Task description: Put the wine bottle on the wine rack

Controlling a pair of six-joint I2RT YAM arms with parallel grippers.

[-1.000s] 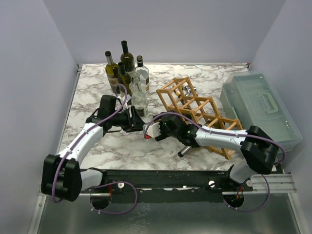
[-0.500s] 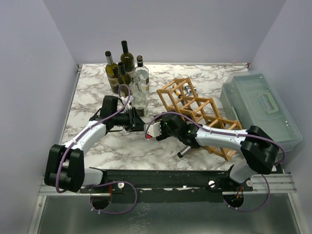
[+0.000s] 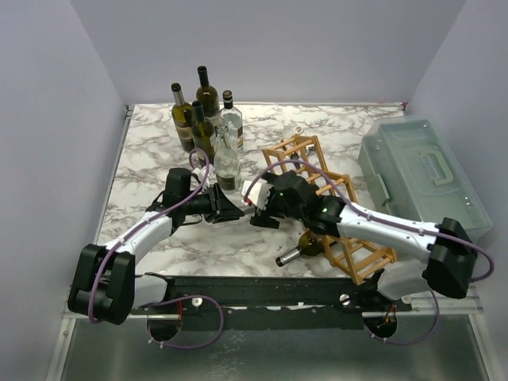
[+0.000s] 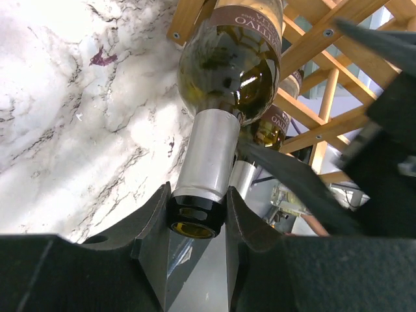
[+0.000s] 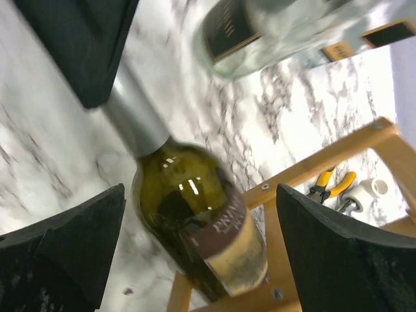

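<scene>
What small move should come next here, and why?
Probably the left gripper should push the wine bottle deeper into the wine rack. It is shut on the neck, the shoulder still sticks out of the cell, and the right gripper stands open.

**Q:** Specify the finish of the wine bottle (image 4: 227,71).
**A:** Dark olive-green glass, silver foil on the neck, brown label with pale lettering.

**Q:** And the wine rack (image 3: 357,252)?
**A:** Light honey-coloured wood, plain.

**Q:** The table (image 3: 151,143)?
**A:** White marble pattern with grey-black veining and one small purple mark (image 4: 104,57).

**Q:** The item at 3 o'clock?
**A:** Box (image 3: 421,178), translucent grey-green.

**Q:** The standing bottles (image 3: 208,99) at 11 o'clock?
**A:** Dark green glass, some clear; black tops.

**Q:** The arms?
**A:** Left arm (image 3: 139,234) and right arm (image 3: 389,232) have white links, black joints and purple cables. The left claw (image 4: 195,218) is black.
</scene>
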